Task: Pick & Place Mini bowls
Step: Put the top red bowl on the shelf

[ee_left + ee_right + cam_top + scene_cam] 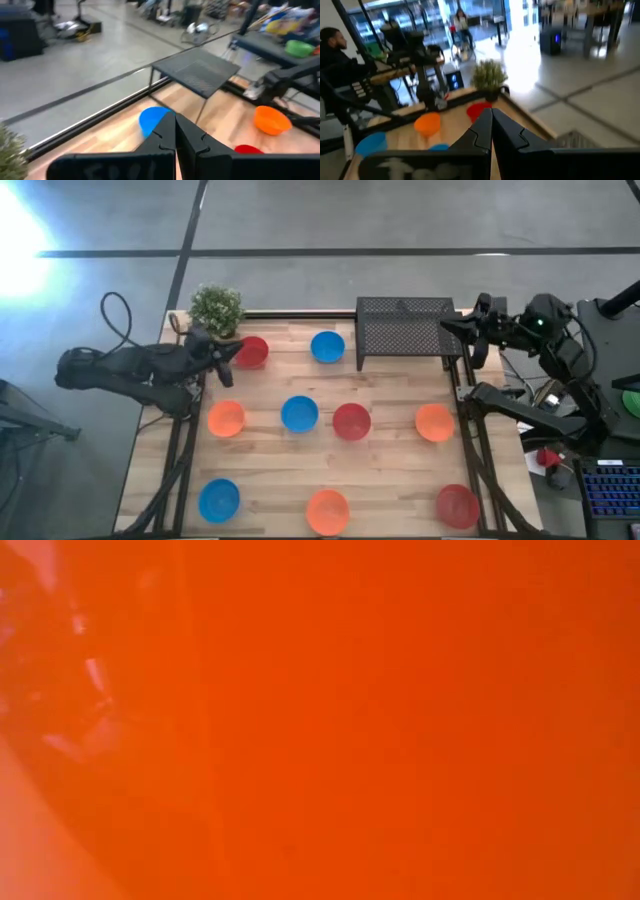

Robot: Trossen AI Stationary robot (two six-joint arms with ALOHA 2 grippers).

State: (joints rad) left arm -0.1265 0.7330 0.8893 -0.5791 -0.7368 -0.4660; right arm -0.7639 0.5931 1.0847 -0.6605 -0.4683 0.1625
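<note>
All nine mini bowls (299, 413) sit empty, open side up, spread across the table (390, 470), 3 red/3 blue/3 orange. My left gripper (236, 352) hovers by far-left red bowl (252, 351), right gripper (447, 327) over mesh rack (404, 326), both pinched closed w/ nothing held.

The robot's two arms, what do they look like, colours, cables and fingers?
Both arms are dark, almost black, jointed segments. A black cable loops up from the left arm. Each ends in two dark, angular fingers: left gripper, right gripper. The right arm shows a small green light.
</note>
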